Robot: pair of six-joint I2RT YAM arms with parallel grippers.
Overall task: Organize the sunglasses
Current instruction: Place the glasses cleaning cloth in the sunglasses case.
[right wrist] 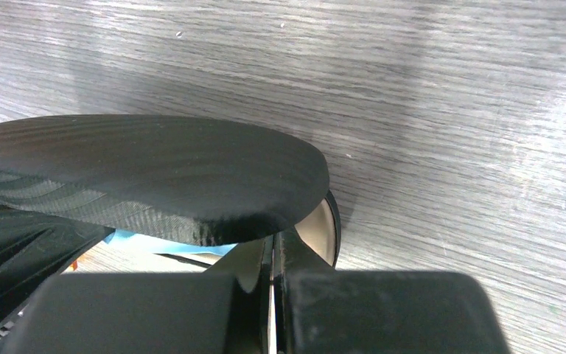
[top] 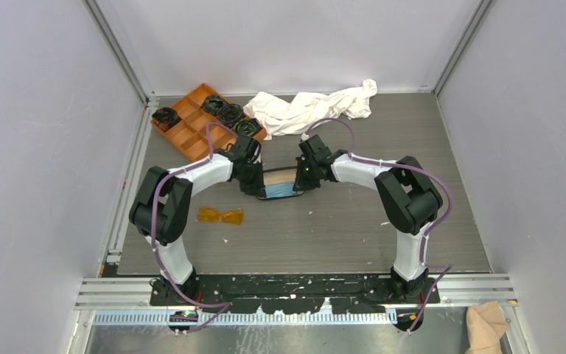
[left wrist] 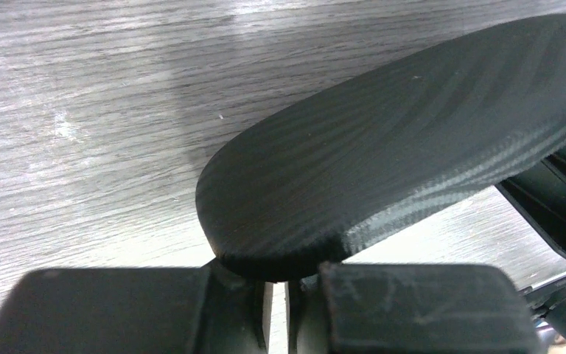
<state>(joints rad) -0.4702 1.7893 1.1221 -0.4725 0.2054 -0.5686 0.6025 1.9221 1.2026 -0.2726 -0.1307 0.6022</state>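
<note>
The sunglasses [top: 219, 215], amber with orange lenses, lie flat on the table left of centre, apart from both grippers. The black case [top: 280, 183] sits mid-table with its lid raised and a light blue cloth [top: 280, 192] inside. My left gripper [top: 255, 186] is at its left end. In the left wrist view the lid [left wrist: 398, 140] ends right at the left gripper [left wrist: 278, 280], whose jaws show only a narrow slit. My right gripper [top: 304, 180] is at the right end. It [right wrist: 273, 247] is pinched shut at the rim under the lid [right wrist: 147, 169], beside the beige lining [right wrist: 324, 225].
An orange divided tray [top: 191, 125] holding dark items stands at the back left. A crumpled white cloth [top: 309, 109] lies at the back centre. A beige cloth [top: 486, 324] lies off the table at the near right. Walls close in both sides.
</note>
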